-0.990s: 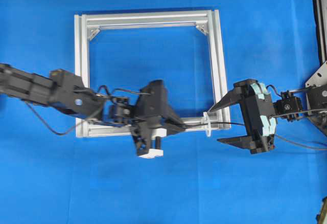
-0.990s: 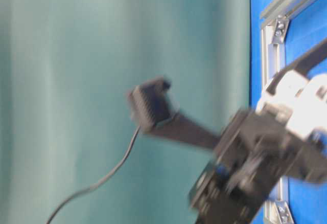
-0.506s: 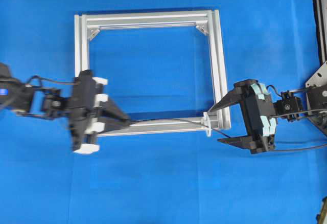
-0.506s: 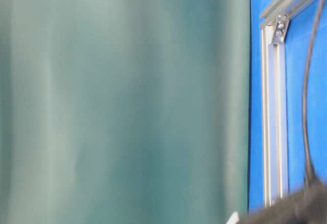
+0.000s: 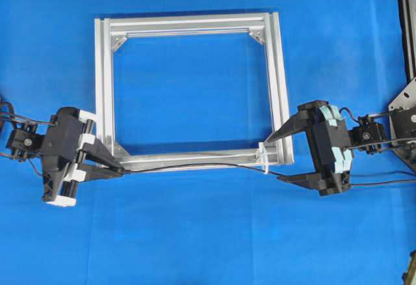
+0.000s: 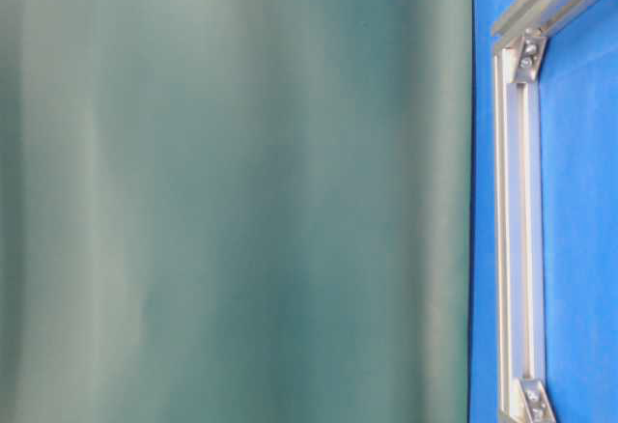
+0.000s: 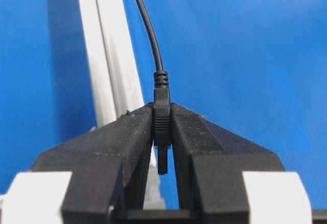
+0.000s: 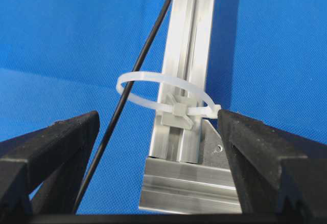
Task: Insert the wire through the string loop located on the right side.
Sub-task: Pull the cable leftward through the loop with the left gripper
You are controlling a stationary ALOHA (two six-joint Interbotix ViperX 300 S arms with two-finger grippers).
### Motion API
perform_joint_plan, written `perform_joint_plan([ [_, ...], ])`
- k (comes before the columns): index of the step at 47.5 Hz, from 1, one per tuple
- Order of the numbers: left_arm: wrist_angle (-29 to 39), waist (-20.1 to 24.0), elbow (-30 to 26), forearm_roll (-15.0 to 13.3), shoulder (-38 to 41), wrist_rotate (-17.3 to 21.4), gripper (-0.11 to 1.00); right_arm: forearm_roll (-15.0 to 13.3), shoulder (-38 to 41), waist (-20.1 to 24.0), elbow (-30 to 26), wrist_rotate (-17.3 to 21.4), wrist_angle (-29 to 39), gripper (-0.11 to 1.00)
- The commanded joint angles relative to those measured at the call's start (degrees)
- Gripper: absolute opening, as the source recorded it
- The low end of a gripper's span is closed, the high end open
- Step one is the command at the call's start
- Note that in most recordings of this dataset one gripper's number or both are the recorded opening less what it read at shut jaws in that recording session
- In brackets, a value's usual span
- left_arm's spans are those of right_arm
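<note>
The silver frame (image 5: pixel 276 83) lies flat on the blue table. The white string loop (image 5: pixel 264 158) stands at its near right corner. The black wire (image 5: pixel 195 165) runs along the frame's near bar, crosses the loop's near end, appearing to pass inside the ring, and trails off right. My left gripper (image 5: pixel 121 169) is shut on the wire's plug (image 7: pixel 162 127) by the frame's near left corner. My right gripper (image 5: pixel 281 157) stands open just right of the loop. In the right wrist view the loop (image 8: pixel 163 88) sits between its fingers (image 8: pixel 61 142), with the wire (image 8: pixel 133 81) slanting past.
Silver corner brackets (image 5: pixel 118 41) sit inside the frame's far corners. Black equipment (image 5: pixel 406 25) lines the table's right edge. In the table-level view a teal curtain (image 6: pixel 241 191) stands behind the frame (image 6: pixel 517 201). Blue cloth surrounds the frame.
My left gripper has travelled left along the frame's near bar, from beside the loop to the near left corner, drawing the wire out behind it. The right gripper has stayed put, open.
</note>
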Motion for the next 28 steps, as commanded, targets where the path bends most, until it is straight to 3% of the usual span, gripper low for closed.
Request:
perform_joint_plan([
  [1,0.0,0.4,0.2,0.1,-1.3,0.4,0.08,0.1,-1.5,-0.1,-1.3,0.2,0.7,0.89],
  [17,4.3,1.1,0.1,0.1,-1.3,-0.3,0.10,0.2,-2.8,-0.1,-2.0,0.2,2.9,0.89],
  [20,4.3,1.7,-0.2,0.1,-1.3,-0.7,0.20,0.2,-2.8,-0.1,-2.0,0.1,3.0,0.89],
  [28,4.4,3.1,-0.1,0.1,-1.4,-0.5,0.72,0.2,-2.7,-0.1,-2.0,0.1,3.5,0.89],
])
